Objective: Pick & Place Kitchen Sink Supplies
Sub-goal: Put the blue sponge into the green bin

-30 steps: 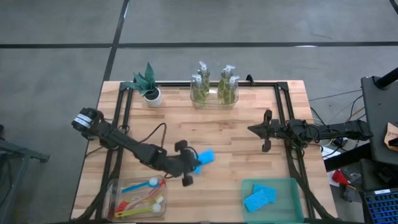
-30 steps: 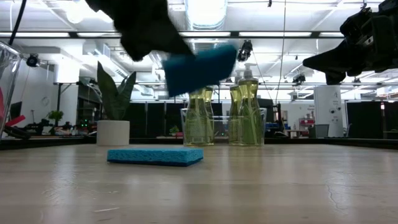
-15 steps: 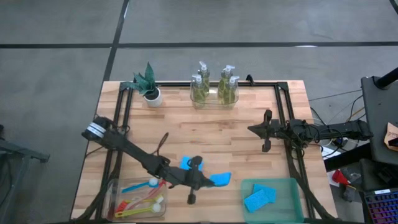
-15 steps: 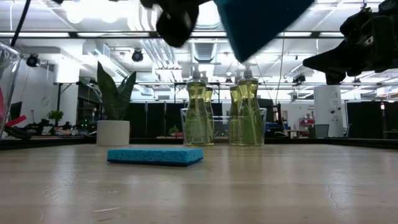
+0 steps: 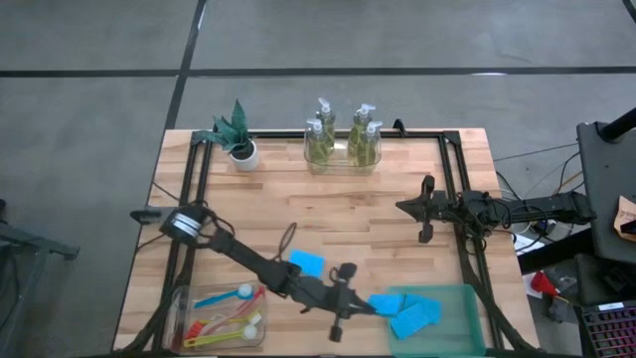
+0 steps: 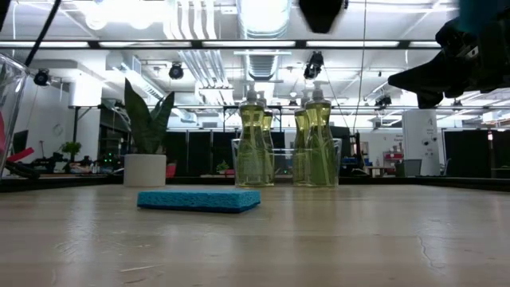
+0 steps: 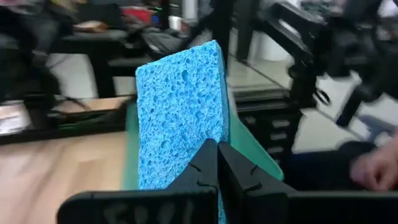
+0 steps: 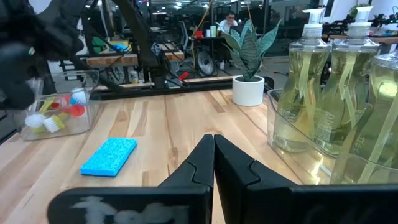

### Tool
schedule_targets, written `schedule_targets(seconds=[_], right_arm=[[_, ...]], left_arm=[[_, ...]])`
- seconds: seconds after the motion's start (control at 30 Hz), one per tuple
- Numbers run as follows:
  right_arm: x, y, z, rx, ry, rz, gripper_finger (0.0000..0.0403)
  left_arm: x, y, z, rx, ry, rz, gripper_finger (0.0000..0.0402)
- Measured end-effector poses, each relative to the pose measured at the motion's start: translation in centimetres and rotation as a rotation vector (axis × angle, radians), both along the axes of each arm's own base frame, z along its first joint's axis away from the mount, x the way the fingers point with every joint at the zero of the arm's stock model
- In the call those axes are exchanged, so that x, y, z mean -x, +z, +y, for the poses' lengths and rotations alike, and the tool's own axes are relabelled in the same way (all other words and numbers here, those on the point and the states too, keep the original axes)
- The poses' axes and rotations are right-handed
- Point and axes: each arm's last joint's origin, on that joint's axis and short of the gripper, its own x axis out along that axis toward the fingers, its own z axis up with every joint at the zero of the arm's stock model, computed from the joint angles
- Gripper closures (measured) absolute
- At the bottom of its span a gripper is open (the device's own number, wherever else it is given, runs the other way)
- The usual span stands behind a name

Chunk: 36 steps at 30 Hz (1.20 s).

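Note:
My left gripper [image 5: 364, 302] is stretched toward the table's near right, shut on a blue sponge [image 5: 384, 301] at the left rim of the green bin [image 5: 467, 294]. Two more blue sponges [image 5: 415, 314] lie in that bin. A fourth sponge [image 5: 308, 263] lies flat on the wood mid-table. The soap bottles [image 5: 343, 141] stand in a clear holder at the far edge. The brushes [image 5: 224, 313] lie in a clear tray at the near left. My right gripper [image 5: 422, 210] hovers shut at the table's right. My left gripper pinches the blue sponge by its near end [image 7: 198, 149] between its two fingers [image 7: 231, 169], coming about level from the table's left. The sponge is held roughly flat and sticks out beyond the fingers toward the green bin [image 7: 247, 146], lifted clear of the table.
A green plant in a white pot [image 5: 238, 139] stands at the far left. Black frame rails [image 5: 449, 179] run along both table sides. Bare wood lies between the loose sponge and the bottles. Room clutter shows beyond the table in the wrist views.
My left gripper has carried the sponge from mid-table toward the right and near edge, as far as the green bin's left rim, keeping its hold. In the low view the sponge has swept up and rightward, almost out of the picture. The right arm has kept still.

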Motion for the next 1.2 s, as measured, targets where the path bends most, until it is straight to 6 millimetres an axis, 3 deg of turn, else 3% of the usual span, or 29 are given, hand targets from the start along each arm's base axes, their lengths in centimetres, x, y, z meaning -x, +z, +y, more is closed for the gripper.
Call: schedule_targets(seconds=[0.33,0.57,0.73,0.9,1.03,1.2], right_arm=[[0.0,0.0,0.0,0.000,0.000,-0.001,0.0394],[0.0,0.0,0.0,-0.001,0.000,-0.001,0.0394],[0.0,0.0,0.0,-0.001,0.000,-0.001,0.0394],[0.0,0.0,0.0,-0.001,0.000,0.000,0.0394],[0.0,0.0,0.0,-0.001,0.000,0.000,0.0394],[0.0,0.0,0.0,-0.001,0.000,0.000,0.0394]], left_arm=[[-4.7,-1.5,-1.6,-0.086,-0.064,-0.069,0.0401],[-6.1,-0.8,-1.4,-0.073,-0.064,-0.101,0.0401],[-6.6,-2.1,-0.6,-0.070,-0.066,-0.049,0.0401],[-6.8,-2.1,-0.2,-0.064,-0.078,-0.054,0.0400],[-6.8,-2.6,0.0,-0.080,-0.110,-0.040,0.0368],[-6.8,-2.5,0.1,-0.072,-0.109,-0.046,0.0283]])
